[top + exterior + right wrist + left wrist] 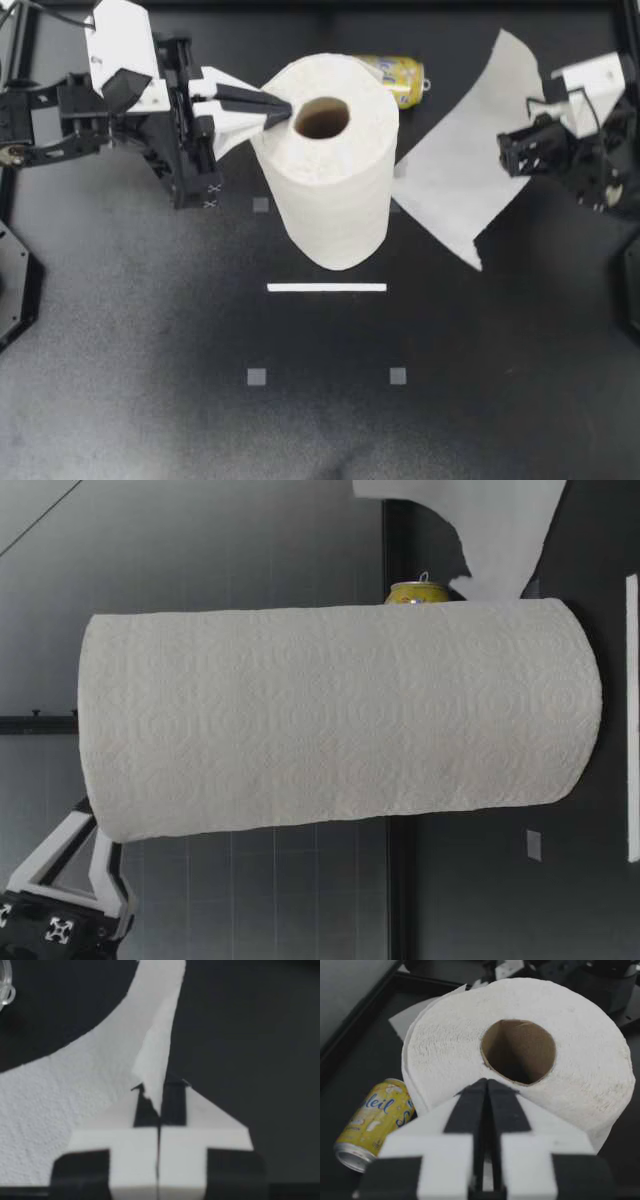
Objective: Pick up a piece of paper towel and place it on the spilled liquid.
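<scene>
Holding sheet [455, 175] in clenched right jaws; pressing roll [340, 200] with left jaws, clamped empty; yet to lay sheet on spill, unseen here.

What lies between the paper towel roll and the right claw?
A paper towel sheet spans that stretch in the top view, from beside the roll to my right claw, shut on its edge.
</scene>
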Available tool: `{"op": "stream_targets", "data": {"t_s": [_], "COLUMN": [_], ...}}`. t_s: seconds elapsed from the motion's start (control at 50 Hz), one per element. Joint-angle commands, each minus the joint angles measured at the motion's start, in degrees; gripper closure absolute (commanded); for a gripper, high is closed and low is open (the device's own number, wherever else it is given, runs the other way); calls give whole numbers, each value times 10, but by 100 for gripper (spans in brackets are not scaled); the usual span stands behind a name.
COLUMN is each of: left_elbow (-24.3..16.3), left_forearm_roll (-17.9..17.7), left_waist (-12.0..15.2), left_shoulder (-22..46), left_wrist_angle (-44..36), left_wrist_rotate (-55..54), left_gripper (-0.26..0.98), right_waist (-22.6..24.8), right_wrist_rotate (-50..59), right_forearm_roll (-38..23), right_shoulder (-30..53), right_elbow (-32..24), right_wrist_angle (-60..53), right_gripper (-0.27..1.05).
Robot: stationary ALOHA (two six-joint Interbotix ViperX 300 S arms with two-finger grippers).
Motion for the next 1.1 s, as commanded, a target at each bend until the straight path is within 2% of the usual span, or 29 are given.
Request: {"op": "stream_targets", "data": {"t_s": [0.0,0.24,0.4,0.66,0.88,0.98,1.08], "left_elbow": [17,14,14,15,16,15,15], "left_forearm_roll": [-1,-1,-1,-1,-2,-1,-2], "left_waist": [2,2,2,2,2,2,2], "left_shoulder": [11,14,16,16,15,15,15], "left_wrist_angle": [9,5,4,4,4,4,4], "left_wrist_rotate": [0,0,0,-4,-4,-4,-4], "left_gripper": [63,63,63,63,63,62,63], "right_waist": [-47,-156,-192,-212,-212,-212,-212], "right_wrist_rotate": [-22,-128,-176,-202,-202,-202,-202], "right_forearm_roll": [-32,-77,-99,-103,-91,-89,-82], "right_shoulder": [-23,-44,-13,83,102,98,97], "right_elbow": [-18,-62,-95,-159,-181,-178,-178], "right_wrist_angle": [-54,-207,-276,-280,-273,-273,-273], "right_gripper": [89,89,89,89,88,81,61]}}
